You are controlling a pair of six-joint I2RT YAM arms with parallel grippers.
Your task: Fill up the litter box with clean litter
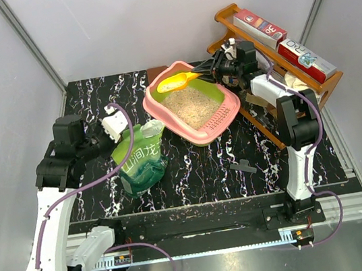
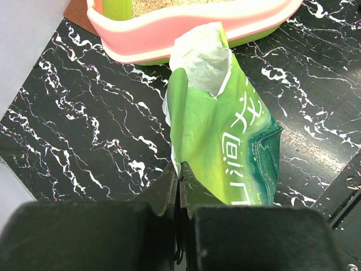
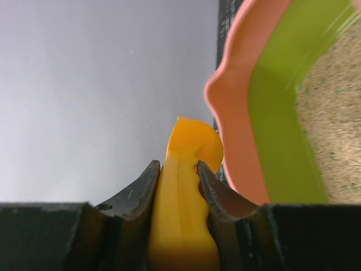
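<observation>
The pink litter box (image 1: pixel 230 109) with lime-green inner walls lies at the back middle and holds beige clean litter (image 1: pixel 191 103). My right gripper (image 1: pixel 207 71) is shut on the handle of a yellow-orange scoop (image 1: pixel 174 82), held over the box's far left rim; the wrist view shows the scoop (image 3: pixel 186 186) between the jaws beside the box wall (image 3: pixel 271 130). My left gripper (image 1: pixel 128 131) is shut on the edge of the green bag (image 1: pixel 142 158), which stands near the box with its torn top (image 2: pixel 204 53) open. The bag (image 2: pixel 231 141) is in the middle of the left wrist view.
A brown wooden rack (image 1: pixel 320 84) with red and white boxes (image 1: pixel 304 59) stands at the back right. A small dark piece (image 1: pixel 243 166) lies on the black marbled mat (image 1: pixel 200 173). Grey walls enclose the back and sides.
</observation>
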